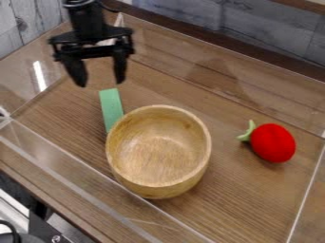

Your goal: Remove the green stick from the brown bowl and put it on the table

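Observation:
The green stick (110, 107) is a flat light-green strip lying on the table (241, 85) just left of the brown bowl (159, 150), its lower end near or under the bowl's rim. The bowl is a round light-brown wooden bowl and looks empty inside. My gripper (95, 73) hangs open and empty above the table at the upper left, just behind the stick's far end. Its dark fingers (76, 72) point down, spread apart.
A red strawberry (271, 142) with a green leaf lies on the table right of the bowl. Clear acrylic walls (76, 204) run around the table edges. A clear bracket-like piece (102, 27) sits at the back left corner.

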Robot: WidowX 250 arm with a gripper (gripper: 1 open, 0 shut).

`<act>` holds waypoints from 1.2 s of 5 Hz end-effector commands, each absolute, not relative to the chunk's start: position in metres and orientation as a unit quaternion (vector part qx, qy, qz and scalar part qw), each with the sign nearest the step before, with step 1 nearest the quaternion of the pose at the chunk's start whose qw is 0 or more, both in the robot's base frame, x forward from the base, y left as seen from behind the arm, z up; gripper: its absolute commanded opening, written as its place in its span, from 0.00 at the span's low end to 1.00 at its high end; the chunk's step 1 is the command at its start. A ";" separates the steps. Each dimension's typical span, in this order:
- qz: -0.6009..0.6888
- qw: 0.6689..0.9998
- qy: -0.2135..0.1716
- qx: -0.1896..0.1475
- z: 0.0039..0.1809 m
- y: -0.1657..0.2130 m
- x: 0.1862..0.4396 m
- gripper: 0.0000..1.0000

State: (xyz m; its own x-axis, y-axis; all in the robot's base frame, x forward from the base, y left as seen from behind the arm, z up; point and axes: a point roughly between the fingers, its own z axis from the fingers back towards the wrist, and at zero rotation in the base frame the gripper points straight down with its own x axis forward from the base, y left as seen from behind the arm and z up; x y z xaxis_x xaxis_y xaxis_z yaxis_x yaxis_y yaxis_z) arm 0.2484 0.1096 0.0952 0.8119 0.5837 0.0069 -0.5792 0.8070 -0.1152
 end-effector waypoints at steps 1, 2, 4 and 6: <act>0.334 0.940 -0.043 -0.055 0.096 0.121 0.255 1.00; 0.350 0.934 -0.041 -0.058 0.085 0.125 0.257 1.00; 0.384 0.920 -0.037 -0.071 0.069 0.133 0.262 1.00; 0.403 0.910 -0.030 -0.086 0.063 0.139 0.269 1.00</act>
State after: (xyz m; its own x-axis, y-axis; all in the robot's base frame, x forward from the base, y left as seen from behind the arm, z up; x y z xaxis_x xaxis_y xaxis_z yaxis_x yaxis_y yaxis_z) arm 0.2606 0.1305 0.0485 0.6784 0.7319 -0.0644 -0.7303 0.6623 -0.1674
